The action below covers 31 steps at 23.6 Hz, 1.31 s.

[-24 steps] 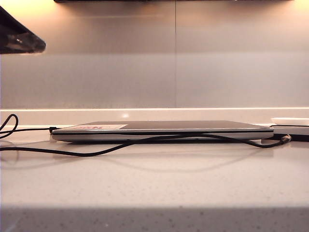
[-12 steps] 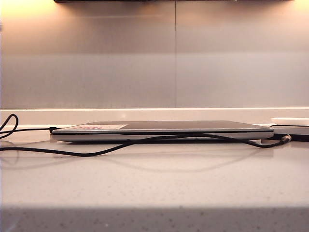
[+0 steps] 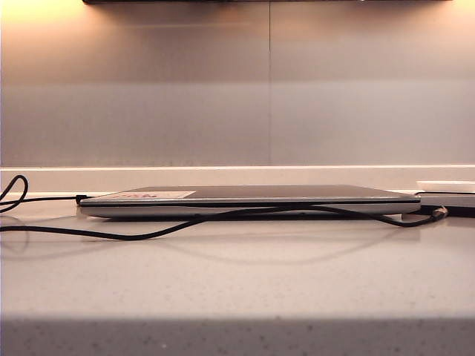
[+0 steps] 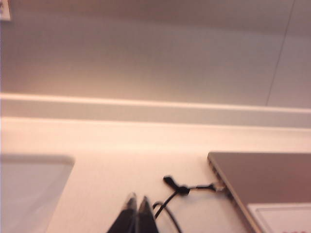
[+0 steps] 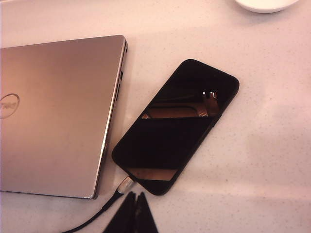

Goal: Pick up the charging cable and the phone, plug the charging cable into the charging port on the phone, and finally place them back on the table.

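Observation:
The phone [image 5: 177, 126], a flat black slab, lies on the speckled table [image 5: 262, 160] beside a closed silver laptop [image 5: 53, 111]. The black charging cable [image 5: 97, 216] ends in a silvery connector [image 5: 125, 184] that meets the phone's near end. My right gripper [image 5: 135, 195] is shut and empty, hovering well above the table. In the left wrist view my left gripper [image 4: 137, 200] is shut and empty, close to a loop of the charging cable [image 4: 167, 206]. That end runs into the laptop's side [image 4: 218, 185]. In the exterior view the cable [image 3: 148, 233] trails along the laptop's front; neither gripper shows there.
The closed laptop [image 3: 245, 199] takes up the middle of the table [image 3: 237, 282], with a backsplash wall behind. A white dish [image 5: 266, 4] sits beyond the phone, also visible at the exterior view's right edge [image 3: 445, 185]. A pale rectangular panel [image 4: 29, 189] lies near the left gripper.
A dark part of the left arm showed at the exterior view's upper left one second ago and has since left the frame. Laptop and cable have not moved.

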Each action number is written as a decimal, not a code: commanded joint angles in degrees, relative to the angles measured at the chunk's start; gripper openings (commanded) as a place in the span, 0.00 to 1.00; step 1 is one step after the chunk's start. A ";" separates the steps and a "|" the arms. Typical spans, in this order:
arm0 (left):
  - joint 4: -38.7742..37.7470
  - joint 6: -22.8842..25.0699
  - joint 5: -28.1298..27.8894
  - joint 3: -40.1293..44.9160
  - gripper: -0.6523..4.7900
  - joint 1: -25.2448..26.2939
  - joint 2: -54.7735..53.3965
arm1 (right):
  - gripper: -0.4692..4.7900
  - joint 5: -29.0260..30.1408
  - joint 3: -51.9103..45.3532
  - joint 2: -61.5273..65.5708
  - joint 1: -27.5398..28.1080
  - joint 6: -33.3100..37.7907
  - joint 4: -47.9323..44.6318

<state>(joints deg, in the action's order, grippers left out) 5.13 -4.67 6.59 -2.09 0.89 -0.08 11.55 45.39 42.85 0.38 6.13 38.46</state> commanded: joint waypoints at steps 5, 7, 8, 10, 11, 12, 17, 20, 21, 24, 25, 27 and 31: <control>-1.29 0.24 0.09 1.57 0.11 0.07 -0.02 | 0.08 -0.07 0.39 -0.17 -0.11 -0.22 -0.76; -2.27 1.27 0.09 1.57 0.11 0.07 -0.02 | 0.08 -0.07 0.39 -0.17 -0.11 -0.22 -0.76; -2.21 2.08 0.09 1.57 0.11 0.07 -0.02 | 0.08 -0.07 0.39 -0.17 -0.11 -0.20 -0.76; -2.21 4.24 0.09 1.57 0.11 0.07 -0.02 | 0.08 -0.07 0.39 -0.17 -0.11 -0.20 -0.76; -2.21 4.26 0.09 1.57 0.11 0.07 -0.02 | 0.08 -0.07 0.39 -0.17 -0.11 -0.22 -0.79; -2.21 4.26 0.09 1.57 0.11 0.07 -0.02 | 0.08 -0.07 0.39 -0.17 -0.11 -0.22 -0.79; -2.03 4.02 0.09 1.57 0.11 0.07 -0.02 | 0.08 -0.07 0.39 -0.17 -0.11 -0.22 -0.76; -2.05 4.02 0.09 1.57 0.11 0.07 -0.02 | 0.08 -0.07 0.39 -0.17 -0.11 -0.22 -0.79; -2.03 4.00 0.09 1.57 0.11 0.07 -0.02 | 0.08 -0.07 0.39 -0.17 -0.11 -0.20 -0.76; -2.05 4.00 0.09 1.57 0.11 0.07 -0.02 | 0.08 -0.07 0.39 -0.17 -0.11 -0.22 -0.79; -2.05 4.02 0.09 1.57 0.11 0.07 -0.02 | 0.08 -0.07 0.39 -0.17 -0.11 -0.22 -0.76; -2.03 4.02 0.09 1.57 0.11 0.07 -0.02 | 0.08 -0.07 0.39 -0.17 -0.11 -0.20 -0.76; -2.03 4.00 0.09 1.57 0.11 0.07 -0.02 | 0.08 -0.09 0.37 -0.17 -0.11 -0.20 -0.81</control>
<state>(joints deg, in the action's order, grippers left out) 2.37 -0.89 6.57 -0.30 0.99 -0.10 11.55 45.39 42.85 0.36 6.13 38.48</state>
